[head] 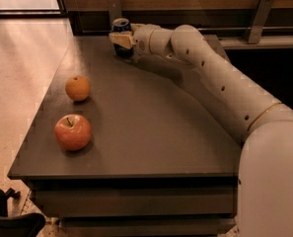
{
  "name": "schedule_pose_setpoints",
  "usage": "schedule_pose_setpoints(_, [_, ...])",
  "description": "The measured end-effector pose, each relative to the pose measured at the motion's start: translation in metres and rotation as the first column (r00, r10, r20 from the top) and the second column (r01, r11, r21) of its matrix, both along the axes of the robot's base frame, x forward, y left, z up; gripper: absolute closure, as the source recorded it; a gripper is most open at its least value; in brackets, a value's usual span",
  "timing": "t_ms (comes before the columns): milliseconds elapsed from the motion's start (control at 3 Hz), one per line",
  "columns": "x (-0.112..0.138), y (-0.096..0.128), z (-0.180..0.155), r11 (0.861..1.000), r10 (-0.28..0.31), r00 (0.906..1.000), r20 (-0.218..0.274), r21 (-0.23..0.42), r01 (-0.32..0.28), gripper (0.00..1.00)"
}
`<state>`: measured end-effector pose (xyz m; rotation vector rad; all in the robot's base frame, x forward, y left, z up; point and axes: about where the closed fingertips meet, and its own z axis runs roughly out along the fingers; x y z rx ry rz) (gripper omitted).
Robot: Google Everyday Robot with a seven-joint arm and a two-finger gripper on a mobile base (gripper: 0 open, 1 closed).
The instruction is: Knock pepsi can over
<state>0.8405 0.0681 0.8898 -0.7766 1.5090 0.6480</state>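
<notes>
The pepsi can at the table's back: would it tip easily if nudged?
Probably: the pepsi can stands upright and narrow, and the gripper is at its upper half, so it should topple. Once down, its round body may roll on the flat table.

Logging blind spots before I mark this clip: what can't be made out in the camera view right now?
- The pepsi can: only its top shows clearly. The gripper, at the far edge of the table, covers most of its body and logo.
- Contact between gripper and can: cannot tell.
- The dark object on the floor, bottom left: cut off by the frame edges, unidentifiable.
</notes>
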Motion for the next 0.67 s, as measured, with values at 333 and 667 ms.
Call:
schedule_pose_setpoints(333, [-0.0004,0.0027,-0.0005,1.0,0.004,1.0,-0.001,0.0,-0.004,0.7])
schedule_pose_setpoints(667, [-0.0008,0.0057,-0.001,1.0,0.007,1.0,-0.002,0.001,-0.007,0.93])
